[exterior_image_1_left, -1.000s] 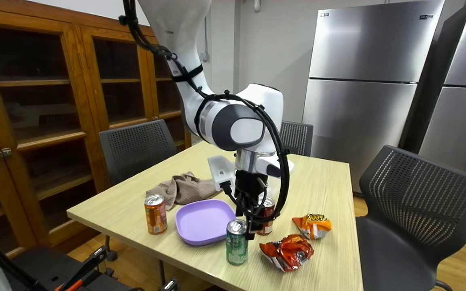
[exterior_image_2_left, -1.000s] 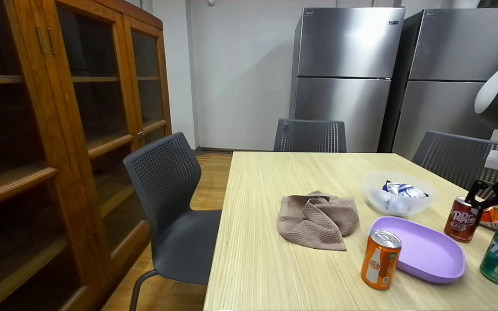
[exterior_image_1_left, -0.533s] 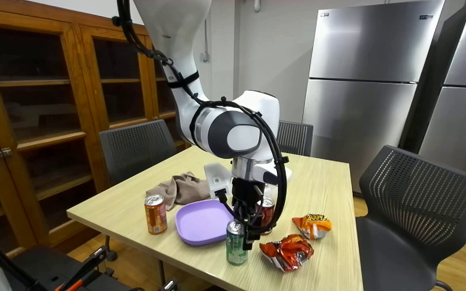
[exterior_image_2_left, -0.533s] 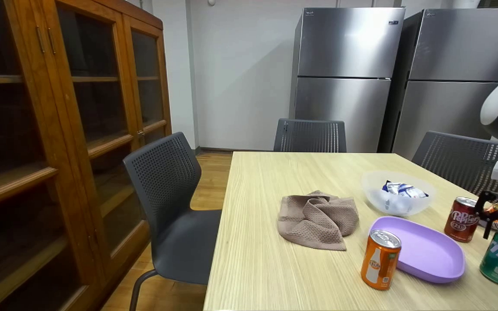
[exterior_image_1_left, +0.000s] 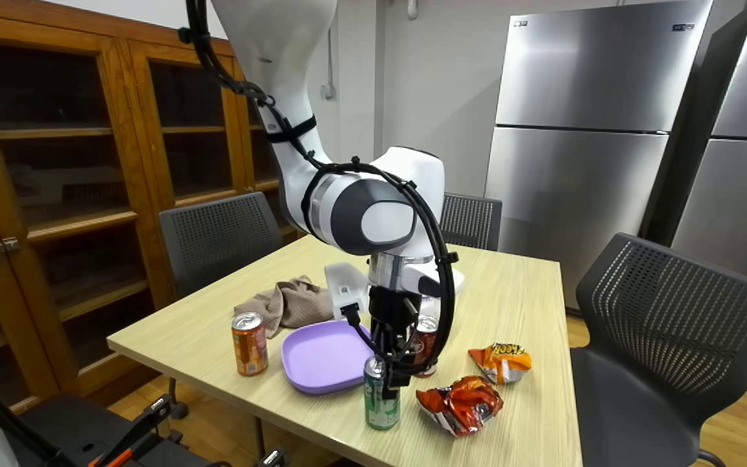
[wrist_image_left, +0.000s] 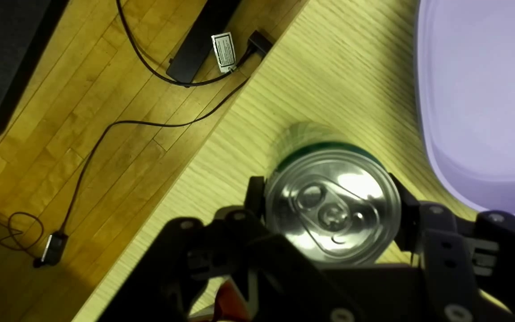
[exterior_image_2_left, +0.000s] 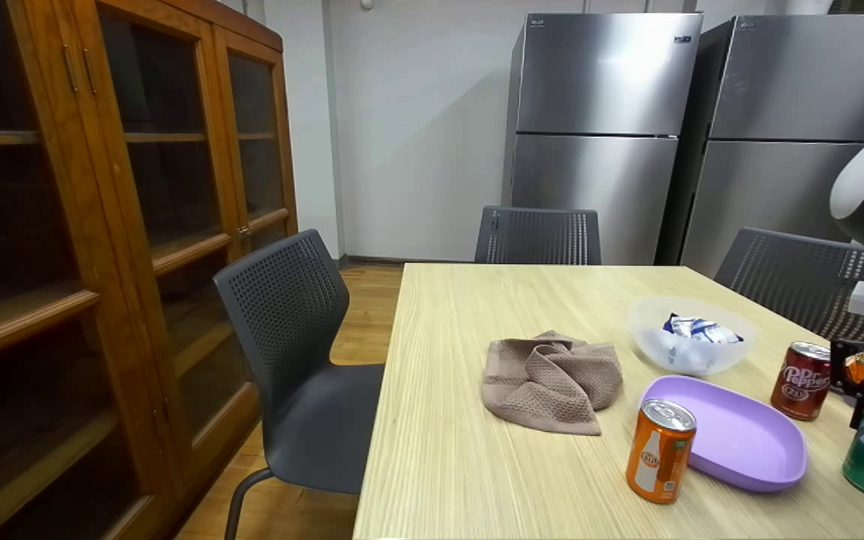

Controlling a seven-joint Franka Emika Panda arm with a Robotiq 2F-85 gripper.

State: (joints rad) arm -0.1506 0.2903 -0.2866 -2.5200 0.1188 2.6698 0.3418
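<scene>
Fingers (wrist_image_left: 254,197) spread abt a can's width, pressed to both sides of green can (wrist_image_left: 332,205), upright nr the near edge of tabletop (exterior_image_1_left: 503,305) in an exterior view. Purple tray (exterior_image_1_left: 325,357) just beside, btwn it & orange can (exterior_image_1_left: 250,347); Dr Pepper can (exterior_image_2_left: 799,384) & red wrapper (exterior_image_1_left: 458,405) close.

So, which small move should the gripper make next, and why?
I would probably raise the gripper a little: its fingers meet the green can on both sides, with no visible gap, and the can appears to rest on the table.
</scene>
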